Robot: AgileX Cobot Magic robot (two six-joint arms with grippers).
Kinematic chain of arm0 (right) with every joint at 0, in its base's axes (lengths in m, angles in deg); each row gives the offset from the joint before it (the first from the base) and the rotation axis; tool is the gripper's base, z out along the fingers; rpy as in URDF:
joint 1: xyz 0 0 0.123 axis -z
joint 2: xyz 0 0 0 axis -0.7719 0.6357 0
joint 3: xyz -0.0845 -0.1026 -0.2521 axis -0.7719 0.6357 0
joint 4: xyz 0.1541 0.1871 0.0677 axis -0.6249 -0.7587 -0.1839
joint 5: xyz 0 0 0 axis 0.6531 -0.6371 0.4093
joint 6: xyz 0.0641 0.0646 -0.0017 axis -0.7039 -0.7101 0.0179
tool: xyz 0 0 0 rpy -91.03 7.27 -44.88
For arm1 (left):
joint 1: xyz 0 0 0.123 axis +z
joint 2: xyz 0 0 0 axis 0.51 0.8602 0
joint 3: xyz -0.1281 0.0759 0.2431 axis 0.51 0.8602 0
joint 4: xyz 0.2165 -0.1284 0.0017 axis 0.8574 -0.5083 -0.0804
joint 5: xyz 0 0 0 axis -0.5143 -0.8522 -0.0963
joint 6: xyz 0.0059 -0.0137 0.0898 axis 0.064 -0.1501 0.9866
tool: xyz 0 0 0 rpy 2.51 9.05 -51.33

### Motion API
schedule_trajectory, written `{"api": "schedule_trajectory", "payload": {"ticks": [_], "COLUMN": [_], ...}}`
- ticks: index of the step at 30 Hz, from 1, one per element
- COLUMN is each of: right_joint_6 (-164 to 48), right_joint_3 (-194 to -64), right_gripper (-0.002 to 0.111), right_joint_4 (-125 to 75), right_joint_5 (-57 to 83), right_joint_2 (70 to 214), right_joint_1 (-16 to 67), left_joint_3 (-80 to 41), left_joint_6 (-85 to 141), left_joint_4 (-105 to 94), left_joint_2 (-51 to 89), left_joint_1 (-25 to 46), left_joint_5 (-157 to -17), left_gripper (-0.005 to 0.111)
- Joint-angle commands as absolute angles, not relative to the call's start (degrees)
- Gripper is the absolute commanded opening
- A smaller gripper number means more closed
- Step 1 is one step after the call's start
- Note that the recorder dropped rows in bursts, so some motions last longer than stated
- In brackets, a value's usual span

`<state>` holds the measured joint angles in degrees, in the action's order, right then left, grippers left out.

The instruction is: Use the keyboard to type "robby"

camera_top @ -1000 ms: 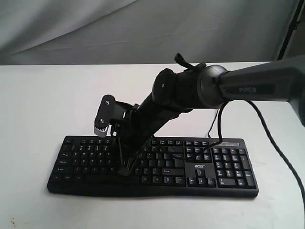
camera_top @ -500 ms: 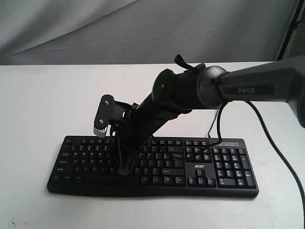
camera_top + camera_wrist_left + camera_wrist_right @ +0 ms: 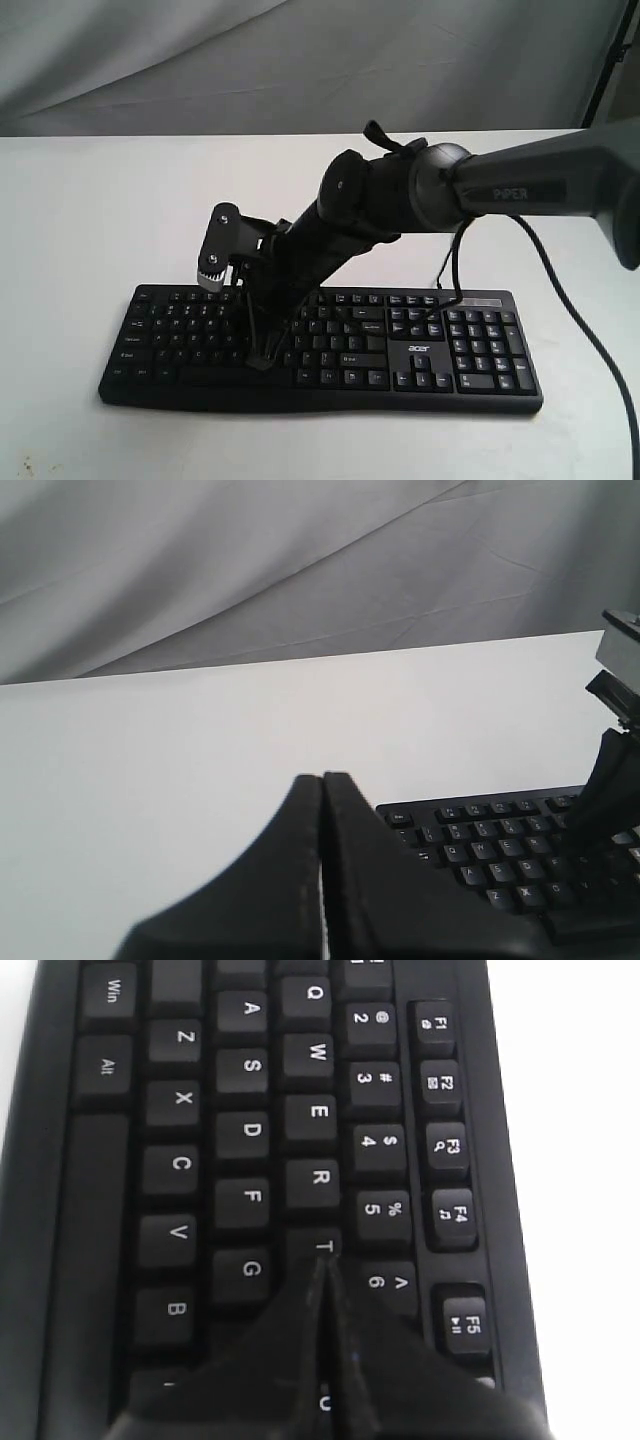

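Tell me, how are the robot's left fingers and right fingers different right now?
The right fingers are down over the keyboard, with their tips by the T key. The left fingers hang over the white table, off the keyboard's end. The exterior view shows the arm carrying the right fingers, but the left fingers do not appear there. Both pairs are black and shut tight.

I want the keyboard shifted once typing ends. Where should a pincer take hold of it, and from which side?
Probably the left end of the keyboard, approached from the left, low along the table: it lies flat and wide, its thin rim is free there, and the right pincer hangs shut over the letter keys.
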<state>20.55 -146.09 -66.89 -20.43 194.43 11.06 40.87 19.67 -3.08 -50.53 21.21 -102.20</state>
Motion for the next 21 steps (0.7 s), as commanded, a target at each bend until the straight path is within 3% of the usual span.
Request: {"api": "schedule_trajectory", "payload": {"ticks": [1, 21], "right_joint_6": [21.22, 20.97], "right_joint_3": [-146.52, -146.52], "right_gripper": [0.0, 0.0], "right_joint_4": [-67.83, -68.06], "right_joint_5": [-20.06, -20.96], "right_joint_2": [194.37, 195.53], "right_joint_1": [11.2, 11.2], "left_joint_3": [41.12, 41.12], "left_joint_6": [19.51, 19.51], "left_joint_4": [-2.81, -2.81], "left_joint_2": [-50.73, -50.73], "left_joint_1": [20.84, 20.84], "left_joint_5": [-101.9, -101.9], "left_gripper": [0.0, 0.0]}}
